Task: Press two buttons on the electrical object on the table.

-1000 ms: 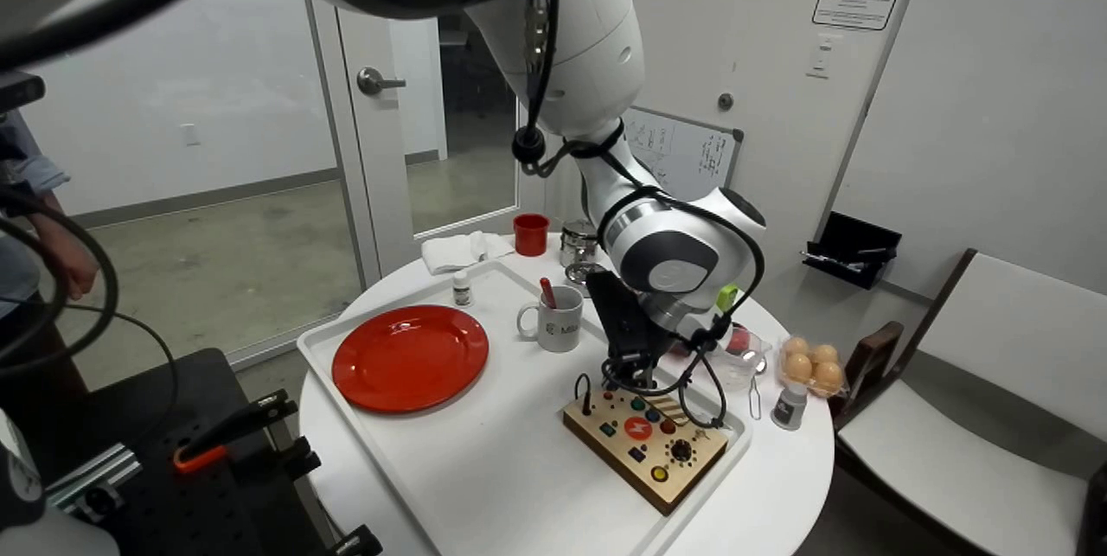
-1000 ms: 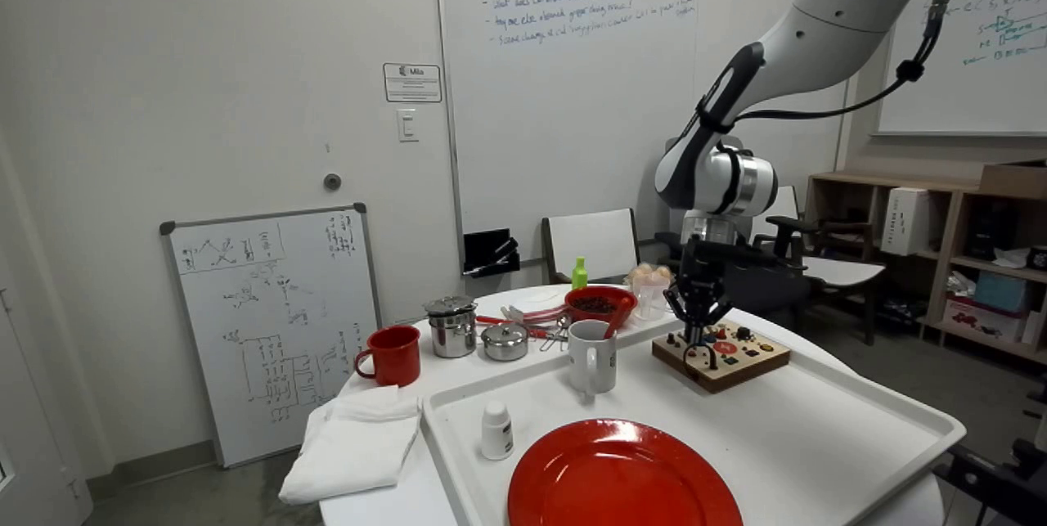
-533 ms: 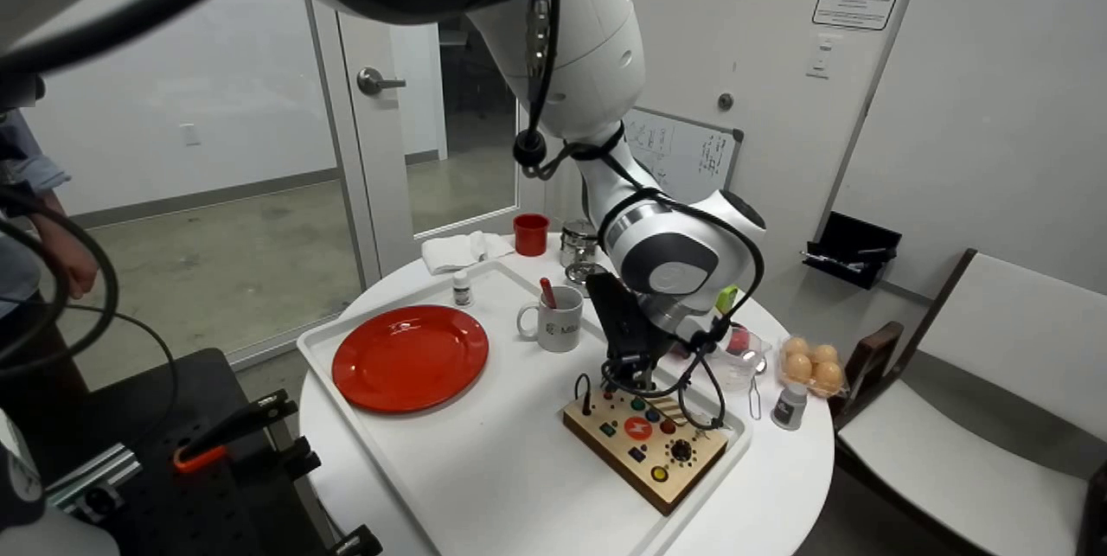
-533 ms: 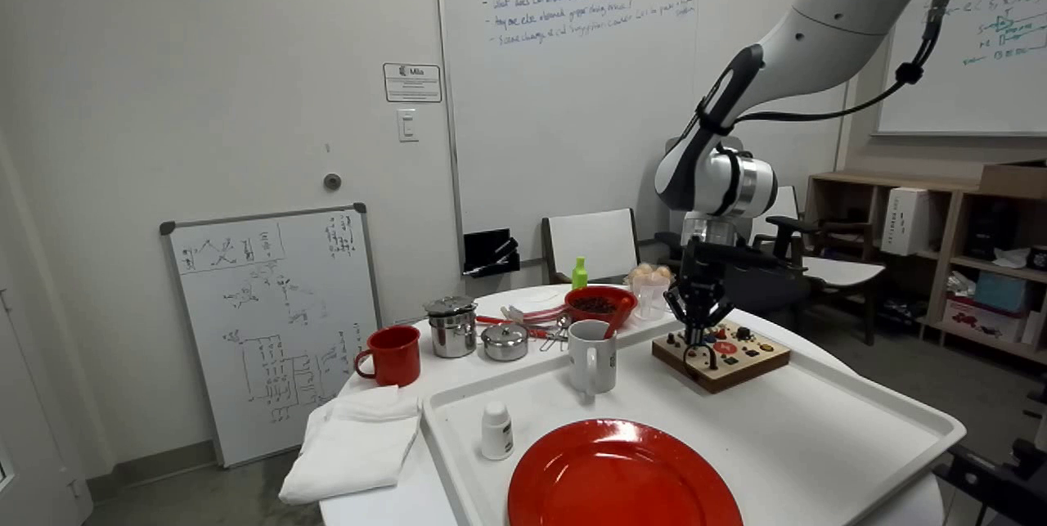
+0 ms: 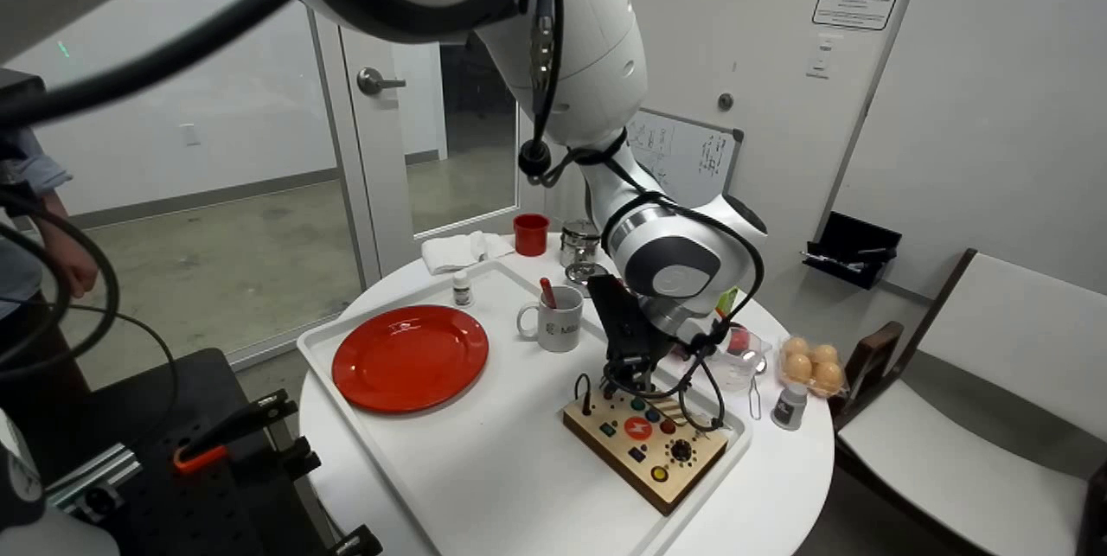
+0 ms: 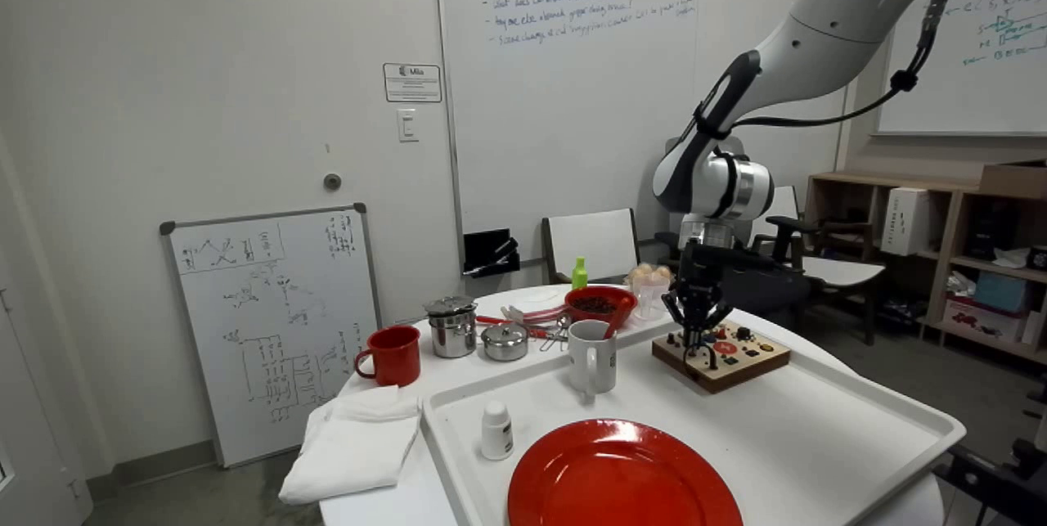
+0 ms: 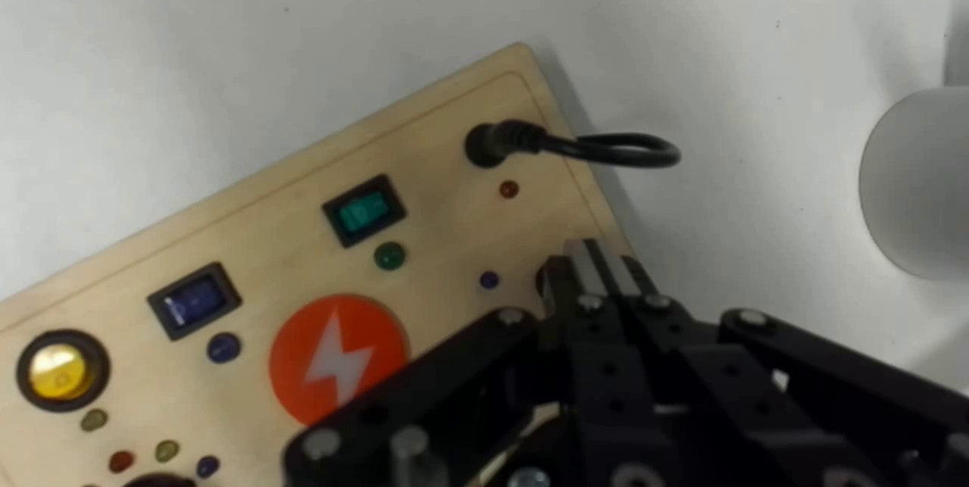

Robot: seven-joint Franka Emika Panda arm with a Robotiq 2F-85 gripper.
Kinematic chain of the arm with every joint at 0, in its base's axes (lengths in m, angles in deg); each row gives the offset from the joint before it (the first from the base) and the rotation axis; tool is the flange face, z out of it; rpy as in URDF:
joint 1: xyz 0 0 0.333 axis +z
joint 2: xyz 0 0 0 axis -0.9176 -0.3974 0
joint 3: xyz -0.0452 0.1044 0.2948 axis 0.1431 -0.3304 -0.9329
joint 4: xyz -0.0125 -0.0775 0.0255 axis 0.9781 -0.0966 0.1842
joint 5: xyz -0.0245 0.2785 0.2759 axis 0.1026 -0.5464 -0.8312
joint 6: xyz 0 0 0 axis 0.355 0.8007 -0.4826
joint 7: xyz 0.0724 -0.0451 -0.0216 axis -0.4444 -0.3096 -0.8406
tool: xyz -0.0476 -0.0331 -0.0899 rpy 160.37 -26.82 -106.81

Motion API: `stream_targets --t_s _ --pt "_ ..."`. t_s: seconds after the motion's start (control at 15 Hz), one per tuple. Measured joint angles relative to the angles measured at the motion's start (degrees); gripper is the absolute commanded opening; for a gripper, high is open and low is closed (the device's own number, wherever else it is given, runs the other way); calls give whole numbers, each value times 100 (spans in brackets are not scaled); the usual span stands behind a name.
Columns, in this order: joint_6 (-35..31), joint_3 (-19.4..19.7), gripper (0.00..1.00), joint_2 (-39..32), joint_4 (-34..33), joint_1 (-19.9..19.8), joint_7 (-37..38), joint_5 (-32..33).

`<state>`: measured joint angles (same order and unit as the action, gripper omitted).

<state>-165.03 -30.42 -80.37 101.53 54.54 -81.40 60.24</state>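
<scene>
The electrical object, a tan wooden board, lies on a white tray on the round white table (image 5: 796,474). It shows in both exterior views (image 5: 618,445) (image 6: 710,379) and in the wrist view (image 7: 447,241). Its top has a green rocker switch (image 7: 365,210), a blue rocker switch (image 7: 194,301) and a yellow round button (image 7: 60,372). My gripper (image 7: 602,248) is shut and empty, pointing down over the board's end near the black plug. Its tips partly hide a dark round part. I cannot tell whether they touch it. The gripper shows in an exterior view (image 6: 692,338).
A white mug (image 5: 558,322) with a red handle inside stands near the gripper. A red plate (image 5: 411,357) and small white bottle (image 5: 462,289) are on the tray (image 5: 484,452). A black cable loop (image 7: 628,150) rises from the board. Pots, a red bowl (image 6: 601,293) and eggs stand behind.
The arm's upper links have come down slightly. The gripper has come down a very little over the same end of the board. The board has not moved.
</scene>
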Motion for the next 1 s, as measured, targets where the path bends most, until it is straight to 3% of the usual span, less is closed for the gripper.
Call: stream_targets --t_s 1.0 --pt "463 0 0 -259 -448 -87 8 0"
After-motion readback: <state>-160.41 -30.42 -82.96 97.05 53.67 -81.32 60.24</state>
